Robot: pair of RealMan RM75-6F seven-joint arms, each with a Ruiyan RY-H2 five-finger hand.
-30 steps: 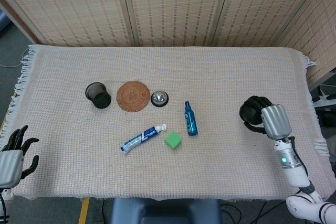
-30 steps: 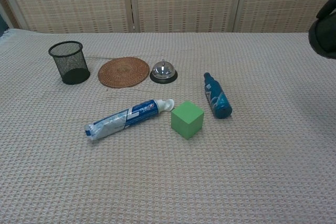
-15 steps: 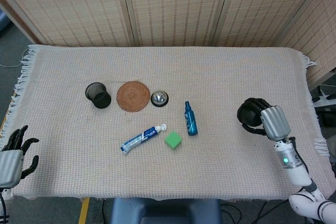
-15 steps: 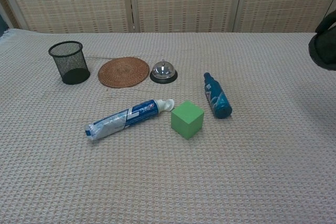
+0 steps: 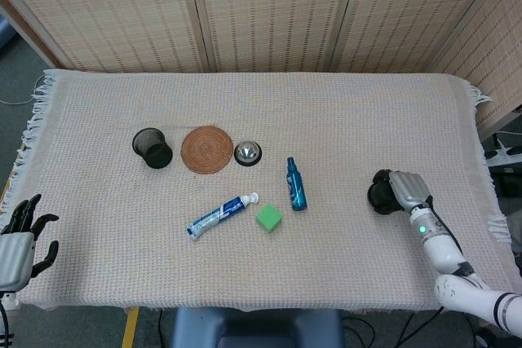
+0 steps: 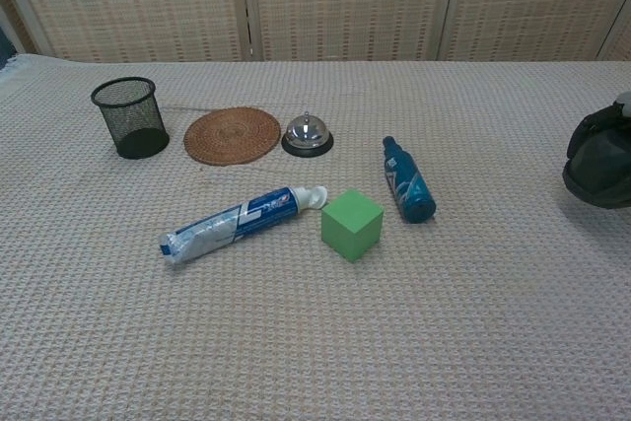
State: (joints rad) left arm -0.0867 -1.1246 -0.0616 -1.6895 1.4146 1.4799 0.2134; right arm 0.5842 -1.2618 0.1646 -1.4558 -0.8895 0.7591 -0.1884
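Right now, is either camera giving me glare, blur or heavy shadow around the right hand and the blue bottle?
Head view: even, soft light, everything sharp; the blue plastic bottle casts almost no shadow, and the black object in the right hand reads as a dark mass with little detail. Chest view: sharp too, the small chrome bell shows a small highlight, and the frame edge crops the right hand.

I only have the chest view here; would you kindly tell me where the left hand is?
Observer: The left hand sits at the table's near left corner, off the cloth, fingers apart, holding nothing.
Operator: Thanks. And what is behind the right hand?
Observer: The right hand shows a white forearm with a green light, running to the near right edge.
Operator: Is it touching the blue bottle?
Observer: No, the blue bottle lies apart, further left.
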